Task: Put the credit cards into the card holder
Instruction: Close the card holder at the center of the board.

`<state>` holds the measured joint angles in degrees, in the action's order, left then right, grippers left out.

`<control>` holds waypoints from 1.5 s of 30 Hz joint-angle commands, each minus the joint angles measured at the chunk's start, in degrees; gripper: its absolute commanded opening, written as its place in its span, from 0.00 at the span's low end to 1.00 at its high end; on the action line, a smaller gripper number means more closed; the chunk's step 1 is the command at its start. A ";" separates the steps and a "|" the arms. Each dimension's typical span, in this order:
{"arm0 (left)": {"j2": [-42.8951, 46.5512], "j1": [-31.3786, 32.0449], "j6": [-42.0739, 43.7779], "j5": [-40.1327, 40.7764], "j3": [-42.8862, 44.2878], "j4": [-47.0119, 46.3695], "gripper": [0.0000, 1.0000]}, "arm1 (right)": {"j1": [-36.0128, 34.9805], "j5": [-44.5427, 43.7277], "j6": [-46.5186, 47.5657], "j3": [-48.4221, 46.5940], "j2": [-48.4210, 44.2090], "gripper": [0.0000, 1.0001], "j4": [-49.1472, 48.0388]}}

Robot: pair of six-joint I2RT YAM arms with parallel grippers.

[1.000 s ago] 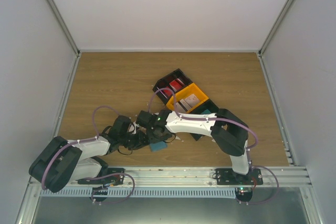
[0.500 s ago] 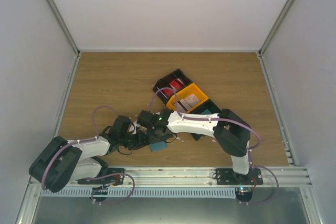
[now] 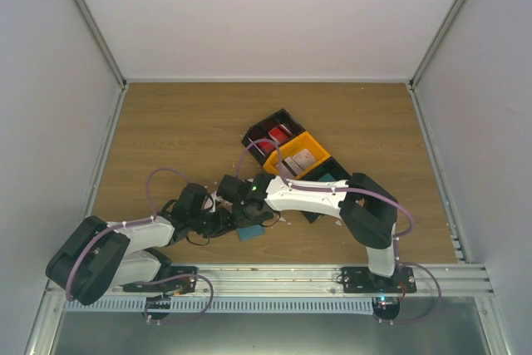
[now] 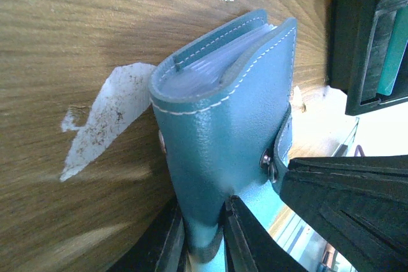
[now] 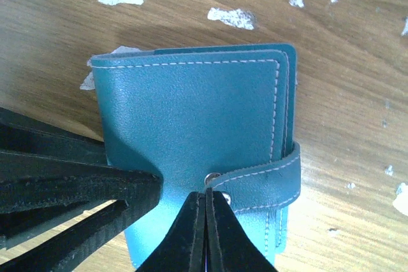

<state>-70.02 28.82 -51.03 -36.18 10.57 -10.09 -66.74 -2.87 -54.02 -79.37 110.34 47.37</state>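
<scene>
The teal-blue card holder (image 3: 249, 233) stands folded on its edge on the wooden table, between both grippers. My left gripper (image 4: 203, 241) is shut on its lower edge, and the holder (image 4: 223, 125) shows pale pocket slots at its top opening. My right gripper (image 5: 205, 203) is shut, its tips pinching the end of the snap strap (image 5: 261, 183) on the holder's cover (image 5: 191, 113). In the top view the left gripper (image 3: 226, 222) and the right gripper (image 3: 243, 215) meet at the holder. Red credit cards (image 3: 278, 135) and a white one (image 3: 303, 158) lie in the tray.
A black and orange compartment tray (image 3: 293, 174) sits diagonally behind the grippers; its black corner with a green-teal block (image 4: 389, 49) shows in the left wrist view. White scraps (image 4: 121, 103) mark the wood. The enclosure walls stand at both sides.
Almost nothing has moved; the right arm's elbow has shifted very slightly, and both grippers stay at the card holder.
</scene>
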 commanded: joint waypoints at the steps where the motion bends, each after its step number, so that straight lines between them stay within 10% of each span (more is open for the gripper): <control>1: -0.19 -0.11 0.66 1.11 -1.16 -0.46 0.18 | -0.57 -0.47 -0.83 0.46 -1.89 0.00 0.42; 45: -1.09 -0.20 1.09 1.04 -0.55 -0.46 0.18 | 1.34 2.63 -0.90 12.27 -3.15 0.00 -10.21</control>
<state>-70.24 28.80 -51.00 -36.21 10.57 -10.17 -66.15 -2.04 -54.11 -71.02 106.19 36.88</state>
